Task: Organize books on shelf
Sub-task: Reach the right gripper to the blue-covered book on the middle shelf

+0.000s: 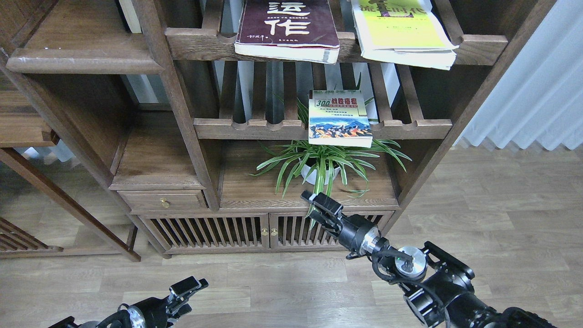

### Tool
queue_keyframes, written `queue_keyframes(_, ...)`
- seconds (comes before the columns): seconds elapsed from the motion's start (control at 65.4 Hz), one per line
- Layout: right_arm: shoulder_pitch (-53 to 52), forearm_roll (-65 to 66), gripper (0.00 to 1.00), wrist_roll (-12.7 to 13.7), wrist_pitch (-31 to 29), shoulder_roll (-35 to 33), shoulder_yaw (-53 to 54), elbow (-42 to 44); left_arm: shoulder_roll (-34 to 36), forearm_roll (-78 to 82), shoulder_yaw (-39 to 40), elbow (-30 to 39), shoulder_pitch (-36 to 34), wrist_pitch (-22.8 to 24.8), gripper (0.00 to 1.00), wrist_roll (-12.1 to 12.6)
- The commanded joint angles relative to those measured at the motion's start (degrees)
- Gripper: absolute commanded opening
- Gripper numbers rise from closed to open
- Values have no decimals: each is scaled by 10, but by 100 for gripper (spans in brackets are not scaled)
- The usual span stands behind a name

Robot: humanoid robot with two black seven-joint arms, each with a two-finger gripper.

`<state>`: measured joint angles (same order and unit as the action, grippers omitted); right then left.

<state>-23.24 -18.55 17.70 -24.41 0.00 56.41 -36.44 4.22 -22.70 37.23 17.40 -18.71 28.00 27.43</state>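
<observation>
From my head camera I see the maroon book (288, 28) lying flat on the top slatted shelf (200, 43), its near edge hanging over the scalloped rail, and the yellow-green book (403, 32) beside it to the right, also overhanging and tilted a little. One level down, the cream "300" book (339, 117) rests on the middle slatted shelf (237, 128), its front edge past the rail, directly above the potted plant (321, 164) that stands in the lower compartment. The solid dark board (82, 59) at upper left carries an upright pale book. My right gripper (320, 203) hovers in front of the plant, below the cream book, holding nothing; its fingers are parted, though seen end-on I cannot tell for sure how far. My left gripper (186, 291) sits low over the bare wood floor (282, 282), fingers slightly parted and empty. Open room lies between both grippers and the cabinet doors (268, 232).
</observation>
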Motion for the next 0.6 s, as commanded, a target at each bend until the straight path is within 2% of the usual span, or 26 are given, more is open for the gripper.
queue_keyframes(0.0, -1, 0, 99, -3, 13, 0, 15, -19, 0, 0, 0, -3, 3, 0, 100, -1)
queue_keyframes(0.245, -16, 0, 99, -9, 43, 0, 59, -33, 0, 0, 0, -3, 10, 0, 100, -1)
queue_keyframes(0.581, -61, 1, 98, -11, 71, 0, 66, -33, 0, 0, 0, -4, 17, 0, 100, -2)
